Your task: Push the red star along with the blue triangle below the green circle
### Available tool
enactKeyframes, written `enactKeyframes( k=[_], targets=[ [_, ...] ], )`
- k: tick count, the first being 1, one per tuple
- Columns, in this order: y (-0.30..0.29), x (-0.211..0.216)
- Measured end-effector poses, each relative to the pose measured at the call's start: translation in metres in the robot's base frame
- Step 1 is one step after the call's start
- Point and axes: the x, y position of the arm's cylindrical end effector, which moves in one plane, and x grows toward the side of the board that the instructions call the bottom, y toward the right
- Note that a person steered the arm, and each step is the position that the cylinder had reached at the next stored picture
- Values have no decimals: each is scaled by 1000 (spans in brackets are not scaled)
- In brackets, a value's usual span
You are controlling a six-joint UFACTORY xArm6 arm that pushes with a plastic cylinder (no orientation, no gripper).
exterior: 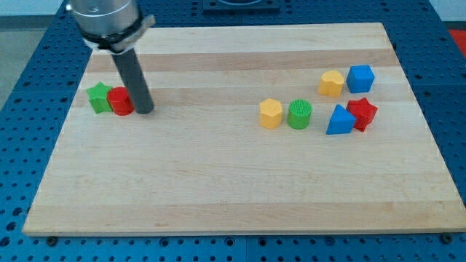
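The red star (364, 113) lies at the view's right, touching the blue triangle (339, 121) on its left. The green circle (299, 114) stands just left of the triangle, a small gap between them. My tip (144, 110) is far off at the view's left, touching the right side of a red cylinder (119, 101). The rod rises from there to the arm's head at the view's top left.
A green star (99, 97) sits against the red cylinder's left. A yellow hexagon (270, 113) stands just left of the green circle. A yellow heart (331, 84) and a blue cube (360, 78) sit above the triangle and red star.
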Motion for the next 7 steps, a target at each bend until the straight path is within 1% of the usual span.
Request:
enactKeyframes(
  k=[1,2,3,4,5,6,7],
  targets=[
    [66,-11],
    [112,-16],
    [130,-68],
    [202,-127],
    [325,-150],
    [447,-142],
    [503,-94]
  ],
)
